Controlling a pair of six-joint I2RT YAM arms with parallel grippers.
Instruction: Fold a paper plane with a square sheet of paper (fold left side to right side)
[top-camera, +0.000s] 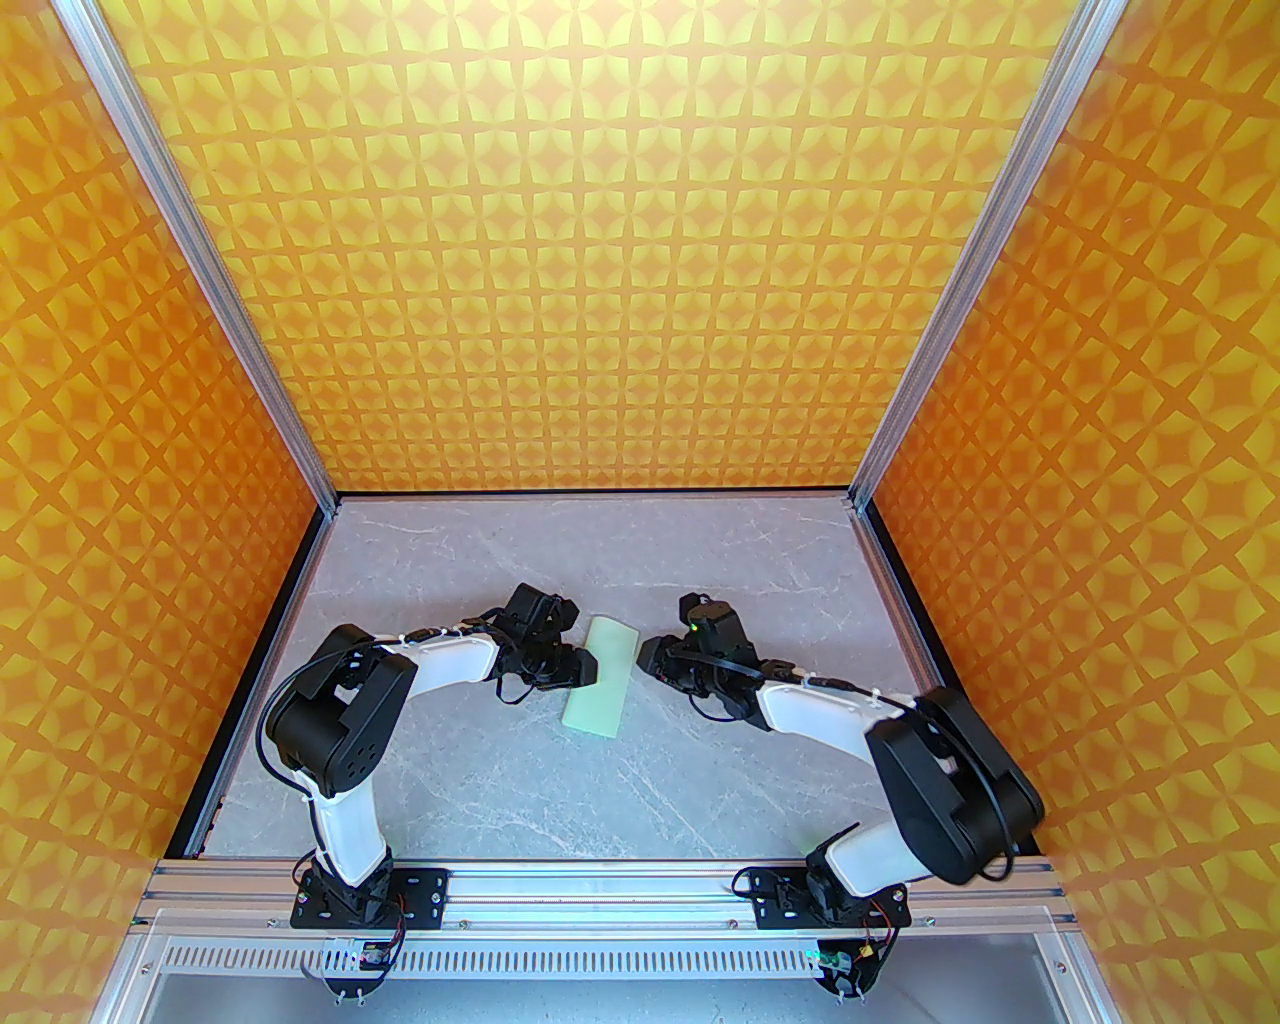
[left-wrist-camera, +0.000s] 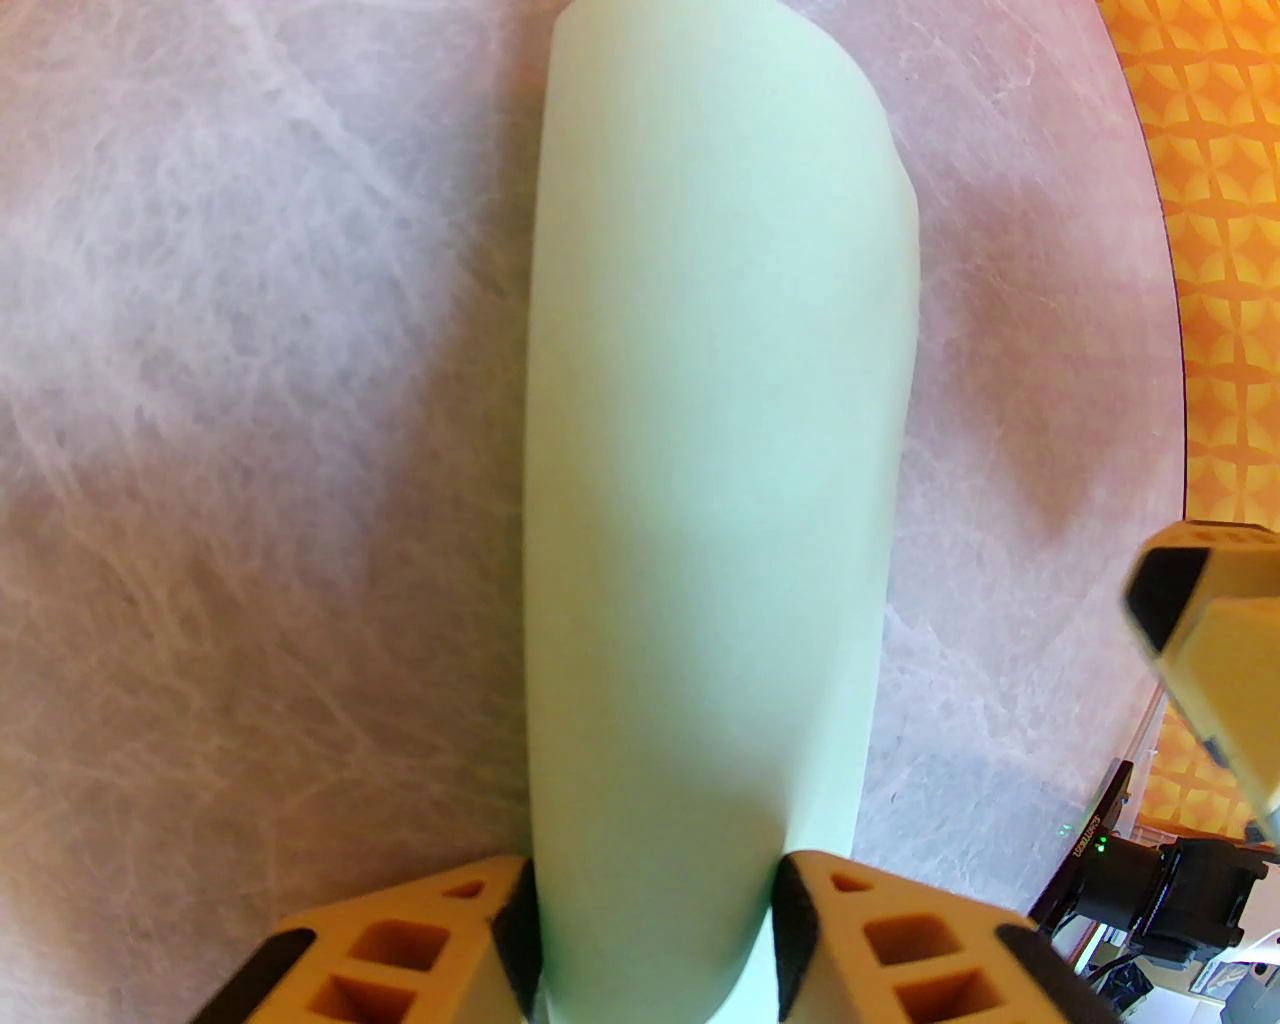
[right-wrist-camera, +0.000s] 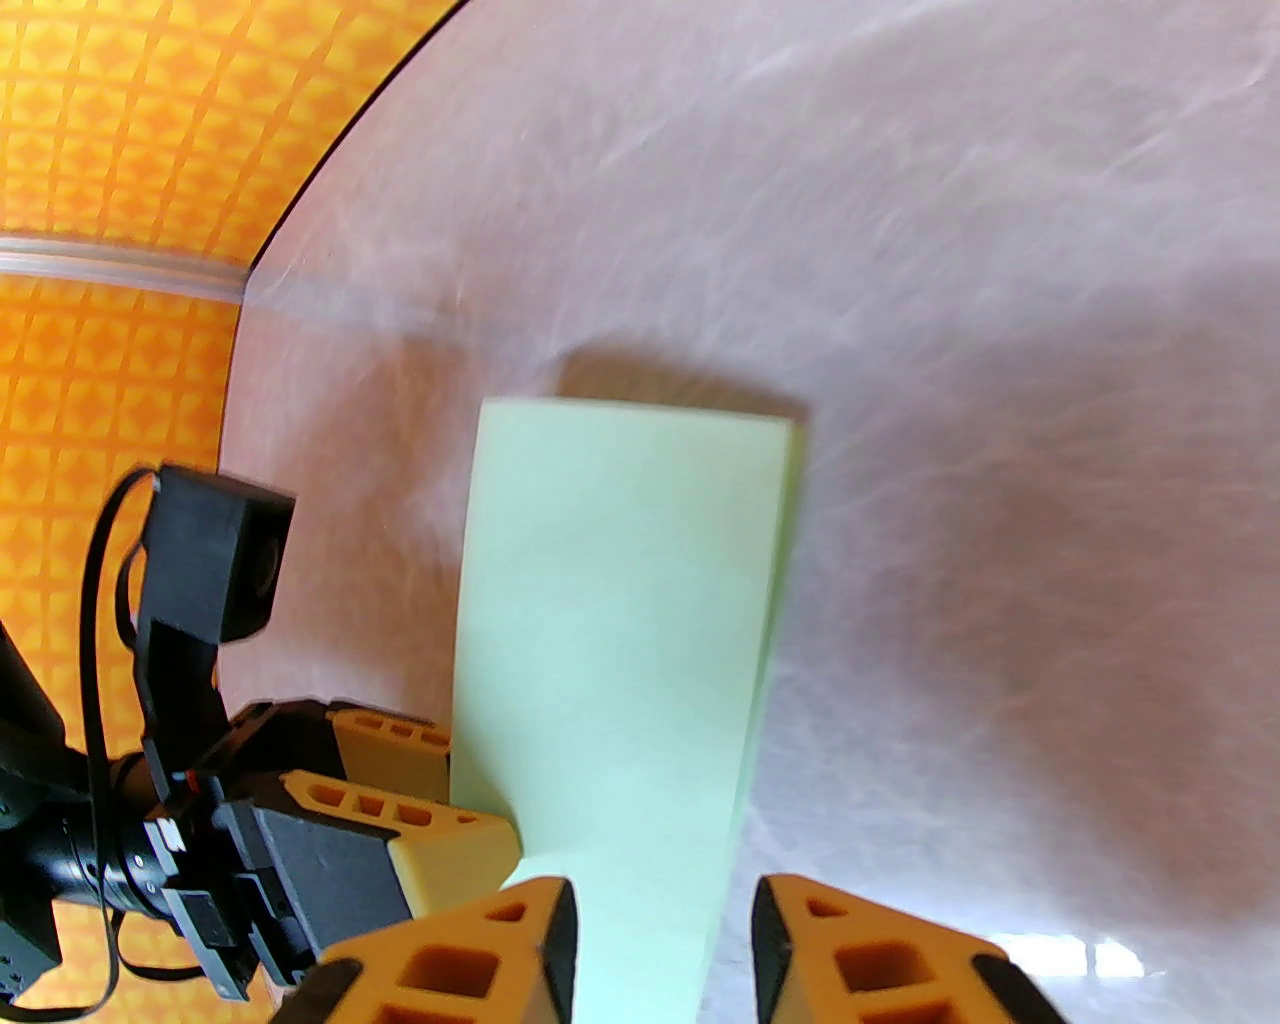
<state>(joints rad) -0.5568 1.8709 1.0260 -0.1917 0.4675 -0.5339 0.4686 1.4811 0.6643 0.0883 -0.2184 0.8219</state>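
Mid-bench (top-camera: 700, 780), the square sheet of paper (top-camera: 603, 677) lies folded into a strip, its long axis running from far edge to near edge. The left gripper (left-wrist-camera: 655, 960) straddles its left side, jaws part-spread, grip unclear. The right gripper (right-wrist-camera: 665, 940), jaws spread, is at its right side.

Bright, even light. Wrist views fisheye-bent, right one blurred. Soft shadow at 12 o'clock of the square sheet of paper (right-wrist-camera: 610, 620).

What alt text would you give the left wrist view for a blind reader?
A pale mint-green sheet of paper, folded into a long strip, stretches over the marbled table, its near end between the left gripper's fingers. The right gripper pokes in at right.
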